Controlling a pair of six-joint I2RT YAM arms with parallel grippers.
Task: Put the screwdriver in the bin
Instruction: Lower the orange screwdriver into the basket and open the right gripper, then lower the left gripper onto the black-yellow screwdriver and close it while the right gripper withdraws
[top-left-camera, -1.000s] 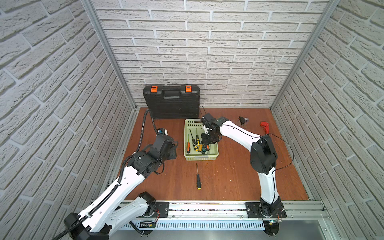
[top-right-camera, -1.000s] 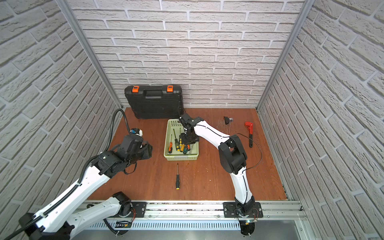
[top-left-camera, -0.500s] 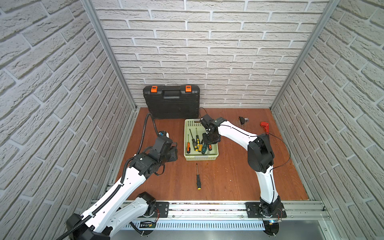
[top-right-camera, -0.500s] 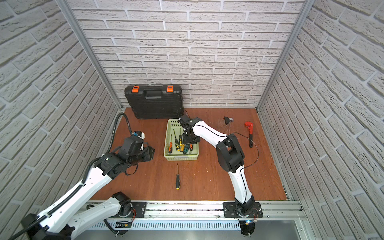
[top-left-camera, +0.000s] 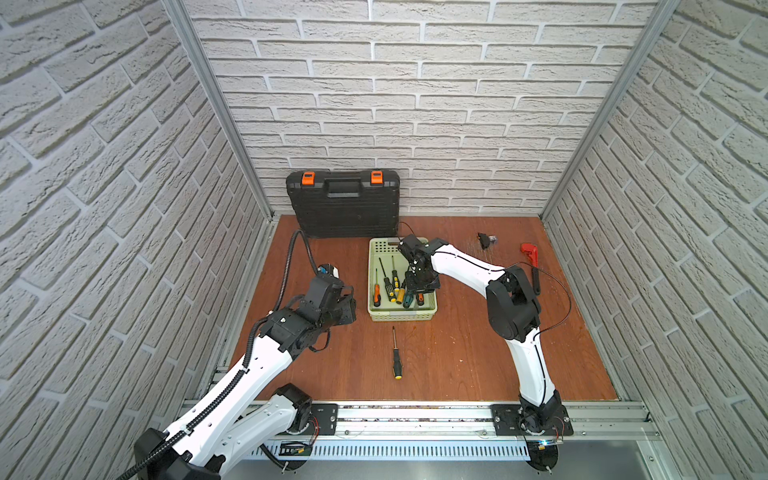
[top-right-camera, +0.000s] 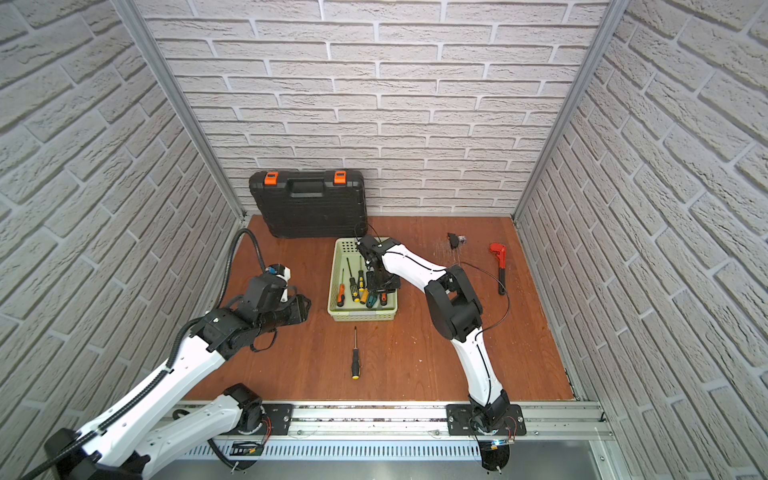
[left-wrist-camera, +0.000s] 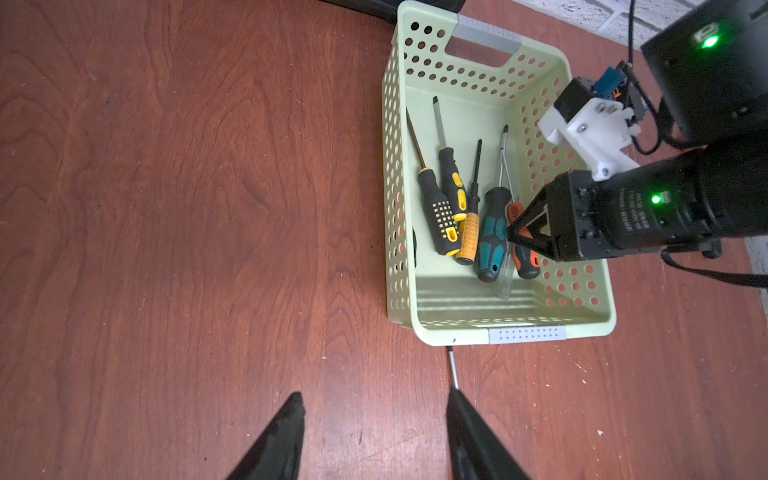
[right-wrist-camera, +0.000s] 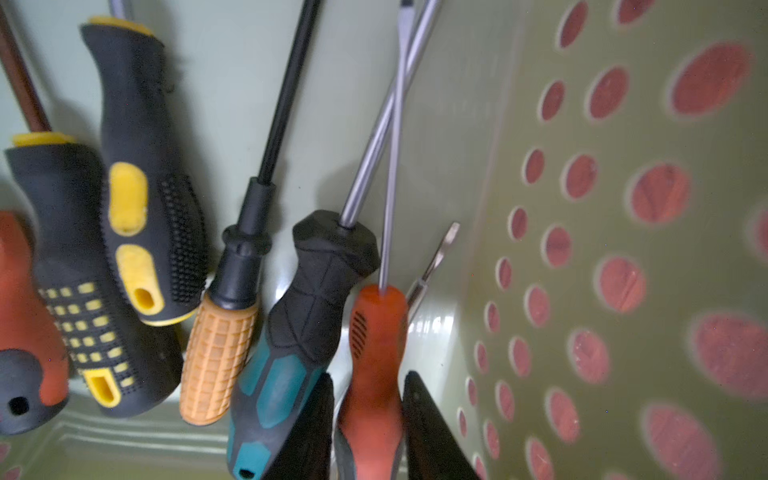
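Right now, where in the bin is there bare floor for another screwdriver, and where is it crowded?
Bare: the far end of the bin by the tool case, beyond the shaft tips. Crowded: the near end, where handles bunch and the right gripper sits.

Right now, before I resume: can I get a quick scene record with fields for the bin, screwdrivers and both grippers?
bin: pale green perforated basket, mid-table, in front of the black tool case
contents: several screwdrivers lying flat, handles at the near end
loose: black-handled screwdriver on the table, just in front of the bin
right gripper: down inside the bin, jaws either side of the orange-handled screwdriver; can't tell if it is gripping or has released
left gripper: open, empty, over the table left of the bin
other: red pipe wrench, far right
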